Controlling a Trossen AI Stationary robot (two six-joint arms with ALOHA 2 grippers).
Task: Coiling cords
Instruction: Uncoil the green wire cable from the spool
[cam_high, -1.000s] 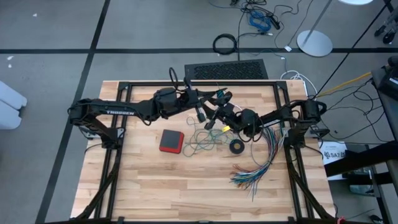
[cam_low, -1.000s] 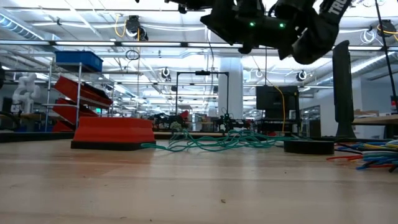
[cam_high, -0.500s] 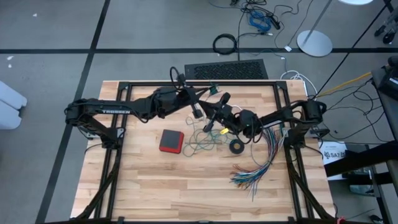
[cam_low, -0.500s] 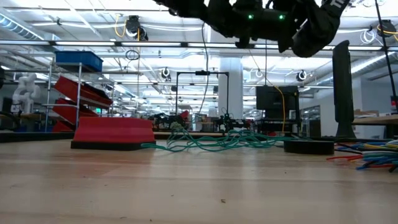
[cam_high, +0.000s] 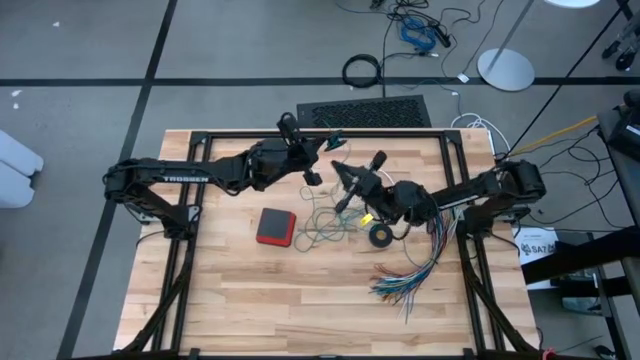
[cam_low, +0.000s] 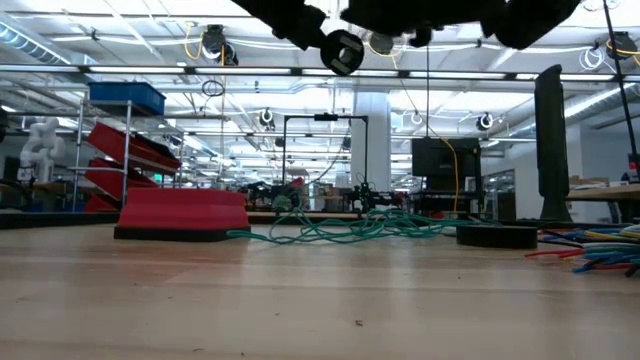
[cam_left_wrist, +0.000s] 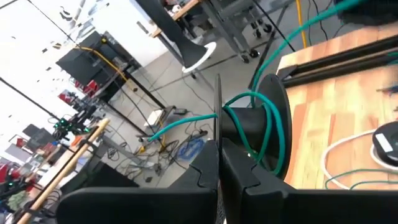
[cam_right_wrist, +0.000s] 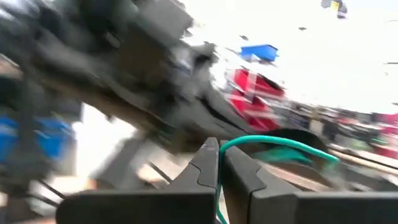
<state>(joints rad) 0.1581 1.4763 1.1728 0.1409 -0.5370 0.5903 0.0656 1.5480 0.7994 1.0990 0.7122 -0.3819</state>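
High view: a wooden table (cam_high: 250, 300) is carrying the teal cord (cam_high: 322, 222), piled at centre. Wrist views: left end effector (cam_left_wrist: 219, 163) and right end effector (cam_right_wrist: 219, 167), at six o'clock, are both pinching it; tension should be staying even while winding.

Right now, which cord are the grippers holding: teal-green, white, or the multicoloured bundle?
The teal-green cord: pinched in both the left gripper and right gripper. The white cord and multicoloured wires lie untouched on the table.

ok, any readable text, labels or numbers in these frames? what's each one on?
"TROSSEN": white lettering on the left arm, high view.
Label on the box on the floor by the table's right edge: print too small to read.
Nothing legible in the low view or either wrist view.
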